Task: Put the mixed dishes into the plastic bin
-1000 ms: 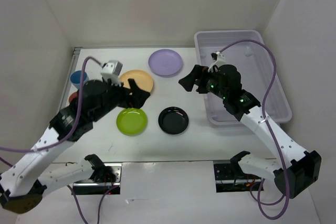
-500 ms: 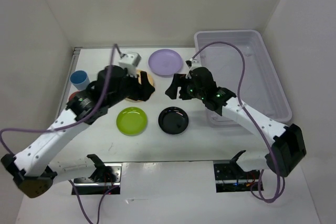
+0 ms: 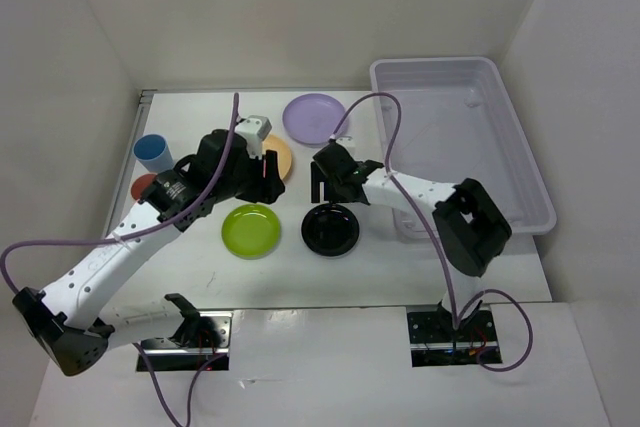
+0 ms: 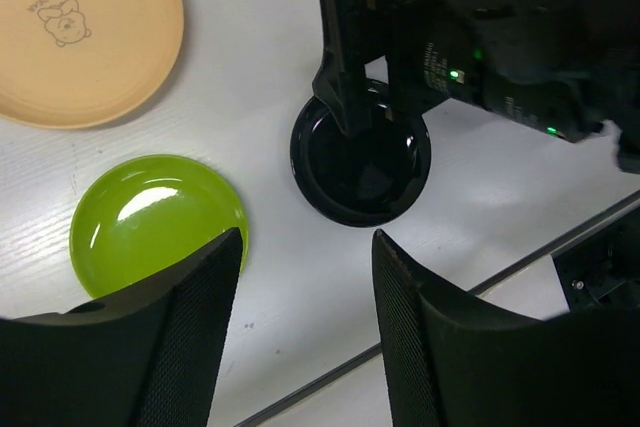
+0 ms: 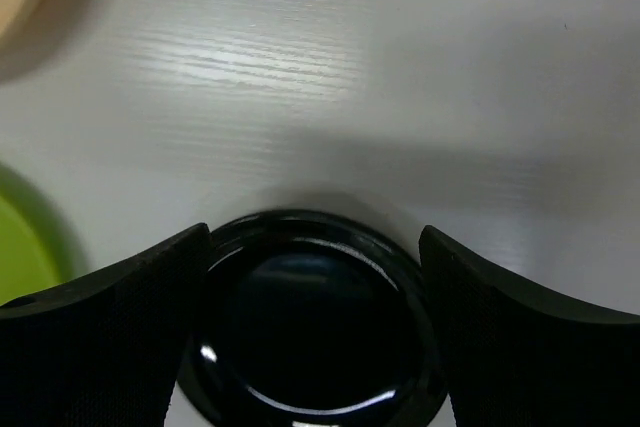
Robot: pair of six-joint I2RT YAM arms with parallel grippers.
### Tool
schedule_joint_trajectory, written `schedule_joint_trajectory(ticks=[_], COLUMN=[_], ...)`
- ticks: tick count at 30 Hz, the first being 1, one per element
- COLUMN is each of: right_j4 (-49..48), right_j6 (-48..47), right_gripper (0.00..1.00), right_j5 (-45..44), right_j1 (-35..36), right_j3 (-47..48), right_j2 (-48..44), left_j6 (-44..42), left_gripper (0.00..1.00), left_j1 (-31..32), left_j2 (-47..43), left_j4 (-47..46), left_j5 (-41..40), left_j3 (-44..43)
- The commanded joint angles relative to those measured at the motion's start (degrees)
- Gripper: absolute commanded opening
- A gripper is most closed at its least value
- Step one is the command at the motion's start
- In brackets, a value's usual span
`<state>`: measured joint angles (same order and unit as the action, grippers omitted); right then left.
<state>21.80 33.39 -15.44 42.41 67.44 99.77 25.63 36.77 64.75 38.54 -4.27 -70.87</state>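
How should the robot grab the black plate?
By its raised rim, from straight above: one finger inside the black plate, one outside. It lies flat and right side up on the table, so there is no gap beneath it to reach from the side.

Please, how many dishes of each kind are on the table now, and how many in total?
Round plastic plates: 4 (lime green plate, black plate, pale orange plate, lavender plate)
Plastic cups: 2 (blue cup, salmon-red cup)
Total: 6
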Motion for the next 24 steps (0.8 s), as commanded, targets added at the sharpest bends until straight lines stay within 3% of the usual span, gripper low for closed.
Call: schedule_joint_trajectory(ticks=[1, 8, 11, 16, 22, 24], right_j4=[2.9, 2.9, 1.9, -0.8, -0.3, -0.3], right_j6=[-0.1, -1.8, -2.9, -2.9, -5.6, -6.3], right_gripper=[0.89, 0.89, 0.84, 0.84, 0.84, 0.79], right_j5=[-5.4, -6.7, -1.6, 0.7, 9.4, 14.4], right_j1=[0.3, -1.1, -2.3, -2.9, -6.3, -7.5], right_j3=[4.2, 4.2, 3.0, -0.2, -4.5, -5.3], right_j2=[4.6, 8.3, 8.3, 3.7, -0.4, -0.4], left_j6=[-0.4, -2.0, -2.0, -2.5, -2.5, -3.0], left_gripper=[0.64, 0.68, 0.69, 0.71, 0.73, 0.74], left_j1=[-1.8, -5.4, -6.0, -8.4, -9.6, -9.6], left_j2=[-1.7, -1.7, -2.3, -2.3, -2.9, -2.9], left_j4=[-2.8, -2.8, -3.3, -3.8, -3.8, -3.8], left_j5=[2.6, 5.4, 7.0, 9.5, 12.2, 12.7], left_j3=[0.7, 1.3, 1.9, 2.5, 3.0, 3.0])
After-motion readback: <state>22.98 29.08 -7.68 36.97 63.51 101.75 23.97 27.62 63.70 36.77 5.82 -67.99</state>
